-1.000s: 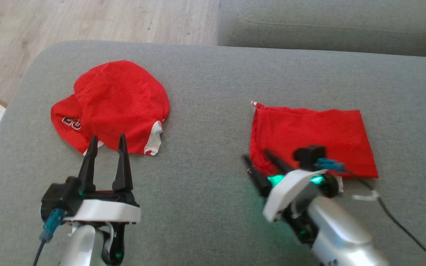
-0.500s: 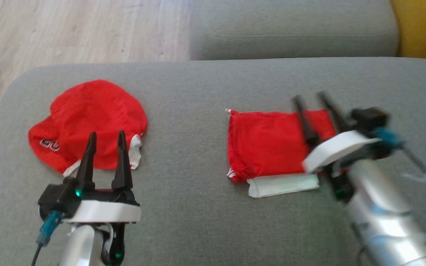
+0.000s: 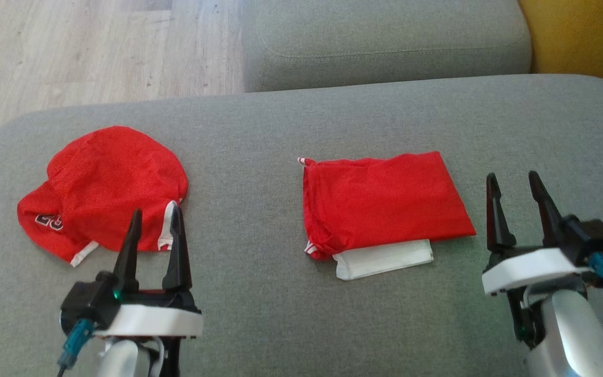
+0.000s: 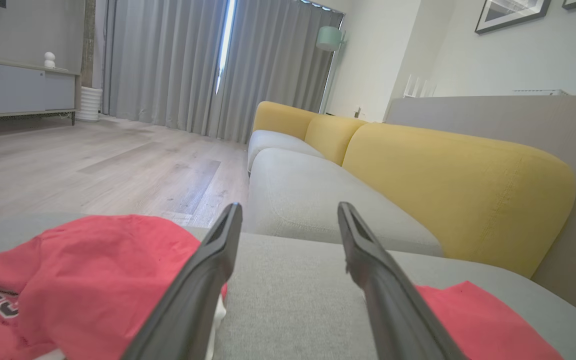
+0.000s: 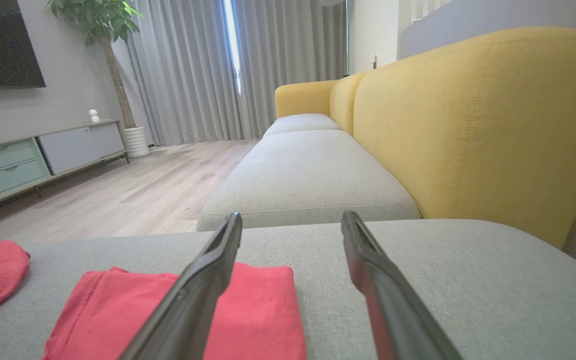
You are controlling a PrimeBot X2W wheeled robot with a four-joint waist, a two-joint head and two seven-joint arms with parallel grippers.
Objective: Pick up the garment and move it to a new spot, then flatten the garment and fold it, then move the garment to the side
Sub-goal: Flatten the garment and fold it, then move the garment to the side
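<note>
A red garment [image 3: 380,201] lies folded into a flat rectangle on the grey sofa seat [image 3: 259,146], a white folded edge [image 3: 382,259] showing at its near side. My right gripper [image 3: 512,176] stands open just right of it, touching nothing; in the right wrist view the gripper [image 5: 292,215] has the folded garment [image 5: 263,310] low and left of its fingers. A second red garment [image 3: 108,183], crumpled with white trim, lies at the left. My left gripper [image 3: 155,210] is open at its near edge, empty, and in its own view [image 4: 289,205] the crumpled garment [image 4: 83,270] sits to the left.
Another grey cushion [image 3: 385,47] adjoins the seat at the back. A yellow backrest [image 3: 584,36] runs along the right. Wooden floor [image 3: 71,52] lies beyond the seat's left and far edge. Bare seat stretches between the two garments.
My right gripper has drawn off the folded garment and swung to its right side, open. The white edge now shows. The head camera shifted; the left arm stayed.
</note>
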